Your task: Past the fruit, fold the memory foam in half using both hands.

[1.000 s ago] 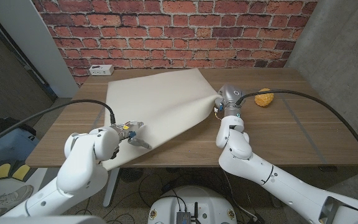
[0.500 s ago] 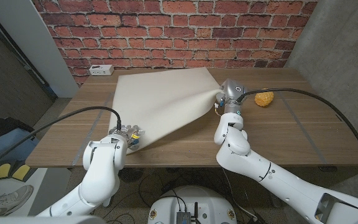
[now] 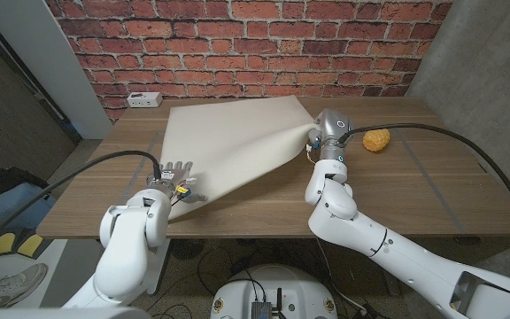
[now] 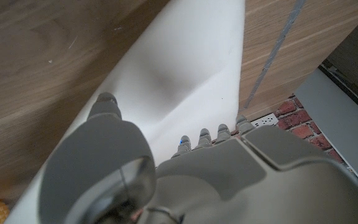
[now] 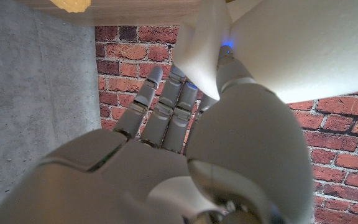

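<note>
Foam sheet [image 3: 237, 142]: cream, large, spread over the left half of the counter [image 3: 414, 190] from the back edge toward the front. Its right side is lifted off the wood and drawn to a peak at your right hand; the rest slopes down leftward to the front-left area.

Your right hand [image 5: 185, 118]: raised above the counter's middle, just left of the fruit. The right wrist view shows the foam's corner pinched between thumb and fingers [image 5: 166, 102], so this hand holds the foam.

Your left hand [image 3: 173, 182]: near the front-left corner, at the foam's front edge, fingers spread. In the left wrist view the fingertips [image 4: 201, 134] and thumb lie against the foam's surface; the edge is not gripped.

Fruit [image 3: 376, 140]: orange, bumpy, resting on bare wood right of the foam, toward the back-right of the counter, apart from the sheet.

Power strip [image 3: 144, 99]: white, at the back-left corner, against the brick wall [image 3: 237, 44].
</note>
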{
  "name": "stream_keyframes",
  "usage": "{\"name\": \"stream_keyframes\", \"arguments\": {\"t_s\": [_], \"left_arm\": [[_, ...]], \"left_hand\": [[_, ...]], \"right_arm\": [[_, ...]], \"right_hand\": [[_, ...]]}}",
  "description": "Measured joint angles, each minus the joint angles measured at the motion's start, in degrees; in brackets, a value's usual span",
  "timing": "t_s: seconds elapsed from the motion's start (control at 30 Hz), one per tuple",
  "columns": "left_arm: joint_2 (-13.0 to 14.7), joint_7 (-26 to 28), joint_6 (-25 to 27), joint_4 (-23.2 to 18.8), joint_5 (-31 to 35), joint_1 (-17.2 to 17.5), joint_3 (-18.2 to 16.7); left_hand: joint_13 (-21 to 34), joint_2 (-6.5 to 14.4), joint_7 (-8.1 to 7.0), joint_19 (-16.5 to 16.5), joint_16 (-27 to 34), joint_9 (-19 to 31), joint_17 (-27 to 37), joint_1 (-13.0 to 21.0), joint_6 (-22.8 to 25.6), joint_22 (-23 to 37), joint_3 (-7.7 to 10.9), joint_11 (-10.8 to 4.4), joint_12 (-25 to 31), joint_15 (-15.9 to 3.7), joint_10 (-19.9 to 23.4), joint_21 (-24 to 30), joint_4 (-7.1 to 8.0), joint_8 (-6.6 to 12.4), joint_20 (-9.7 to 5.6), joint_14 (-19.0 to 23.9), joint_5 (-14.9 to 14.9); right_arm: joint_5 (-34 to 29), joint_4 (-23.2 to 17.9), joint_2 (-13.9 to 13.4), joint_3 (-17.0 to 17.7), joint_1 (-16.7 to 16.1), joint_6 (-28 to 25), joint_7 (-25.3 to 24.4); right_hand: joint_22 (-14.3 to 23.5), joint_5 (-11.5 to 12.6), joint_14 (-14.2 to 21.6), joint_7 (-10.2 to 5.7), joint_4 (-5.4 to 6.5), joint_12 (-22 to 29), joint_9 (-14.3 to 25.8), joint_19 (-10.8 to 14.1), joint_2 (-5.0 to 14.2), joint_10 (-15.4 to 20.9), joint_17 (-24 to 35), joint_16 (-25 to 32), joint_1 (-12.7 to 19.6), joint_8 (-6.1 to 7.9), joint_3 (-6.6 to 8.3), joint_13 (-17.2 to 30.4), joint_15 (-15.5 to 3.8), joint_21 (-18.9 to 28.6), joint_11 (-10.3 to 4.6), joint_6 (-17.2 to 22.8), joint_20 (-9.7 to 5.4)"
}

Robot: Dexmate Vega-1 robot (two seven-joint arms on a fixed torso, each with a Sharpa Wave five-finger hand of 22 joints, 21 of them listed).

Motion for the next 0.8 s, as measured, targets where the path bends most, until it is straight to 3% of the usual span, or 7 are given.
{"name": "stream_keyframes", "arguments": {"t_s": [0.2, 0.33, 0.43, 0.5, 0.57, 0.7, 0.8], "left_arm": [[1.87, 1.97, -0.84, -1.42, -10.54, 0.49, -2.27], [4.75, 1.14, 1.86, -1.94, -14.30, -1.28, -0.55], [6.24, -0.59, 3.71, -1.68, -14.11, -3.11, 2.45], [6.76, -2.13, 5.07, -0.99, -12.74, -4.12, 4.78], [6.80, -2.88, 5.65, -0.51, -11.52, -4.63, 6.01], [5.67, -3.88, 6.51, 1.75, -6.29, -5.28, 9.03], [3.01, -2.91, 6.79, 4.31, -0.79, -4.88, 10.37]], "left_hand": [[0.00, -0.80, 0.23, 0.00, -0.21, 0.00, 0.00, -1.24, 0.07, 0.00, -1.19, 0.97, -0.41, 0.00, 0.12, 0.00, 0.24, -0.24, 0.00, 0.00, 1.05], [-0.01, -0.69, 0.40, 0.00, -0.21, 0.01, 0.00, -1.12, 0.24, -0.01, -1.19, 1.07, -0.64, 0.00, 0.02, 0.00, 0.23, -0.45, 0.00, 0.00, 1.68], [0.00, 2.61, 0.40, 0.00, -0.16, 0.00, -0.09, 1.07, 0.24, -0.01, 0.07, 1.07, -0.64, 0.00, 0.02, 0.09, -0.31, -0.45, 0.00, 0.00, 2.25], [-0.01, 6.79, 0.93, 0.00, 0.28, 0.00, -0.16, 3.54, 0.18, -0.01, 2.54, 1.07, -0.18, -0.01, 0.02, 0.92, -1.04, -0.46, 0.00, 0.00, 1.76], [-0.01, 10.90, 1.45, 0.00, 0.92, 0.00, -0.20, 8.19, 0.24, -0.01, 7.80, 1.06, 0.97, -0.01, 0.02, 2.45, -3.53, -0.15, 0.00, 0.00, -0.28], [-0.37, 12.16, 1.54, 0.30, 1.85, -0.01, -0.59, 17.56, 0.33, -0.16, 18.68, 0.02, 2.56, -1.43, 0.14, 6.57, -8.09, 1.57, -1.33, 0.16, -1.21], [-0.77, 11.86, 1.53, 8.61, 2.57, -0.12, -0.69, 21.64, 0.33, -0.43, 22.79, -2.67, 4.34, -4.91, 0.13, 10.03, -9.30, 3.21, -3.81, 0.40, -1.22]], "right_arm": [[0.49, -0.11, -0.25, -0.13, 0.22, 0.27, -0.71], [0.91, -0.33, -0.48, -0.14, 0.22, 0.71, -1.17], [1.19, -0.56, -0.64, -0.07, 0.12, 1.15, -1.47], [1.36, -0.76, -0.83, 0.04, -0.03, 1.43, -1.65], [1.45, -0.90, -0.94, 0.09, -0.12, 1.61, -1.75], [1.66, -1.25, -1.23, 0.33, -0.43, 2.15, -2.01], [1.87, -1.46, -1.42, 0.61, -0.76, 2.58, -2.29]], "right_hand": [[0.00, -0.21, 0.00, 0.01, -0.03, 0.01, 0.00, 0.00, -0.13, 0.00, 0.00, 0.00, 0.13, -0.20, 0.45, 0.00, 0.00, 0.22, 0.00, 0.00, 0.00], [0.00, -0.21, 0.00, 0.01, -0.03, 0.00, 0.00, 0.00, -0.13, 0.00, 0.27, 0.00, 0.12, -0.24, 0.45, 0.01, 0.00, 0.22, 0.00, 0.01, 0.00], [-0.01, -0.22, 0.00, 0.01, -0.03, 0.00, 0.00, 0.00, -0.13, 0.00, 0.31, 0.00, 0.12, -0.37, 0.45, 0.06, 0.00, 0.22, 0.01, 0.01, 0.00], [-0.01, -0.22, 0.00, 0.01, 0.12, 0.00, 0.00, 0.00, -0.13, 0.00, 0.31, 0.00, 0.11, -0.38, 0.59, 0.23, 0.00, 0.44, 0.01, 0.01, 0.00], [-0.01, -0.33, -0.01, 0.01, 0.00, 0.01, 0.00, 0.00, -0.13, -0.01, 0.31, 0.00, 0.11, -0.42, 0.90, 0.87, 0.01, 0.44, 0.01, 0.01, 0.00], [-0.01, -0.39, -0.01, 0.42, -0.01, 0.24, 0.00, 0.00, -0.05, -0.01, 0.32, 0.00, 0.03, -0.65, 0.93, 0.87, 0.01, 0.44, 0.01, 0.42, 0.00], [-0.01, -0.40, -0.01, 0.42, 0.13, 0.25, 0.00, 0.00, -0.05, -0.01, 0.32, 0.00, 0.02, -0.82, 1.07, 0.88, 0.01, 0.44, 0.01, 0.42, 0.00]]}}
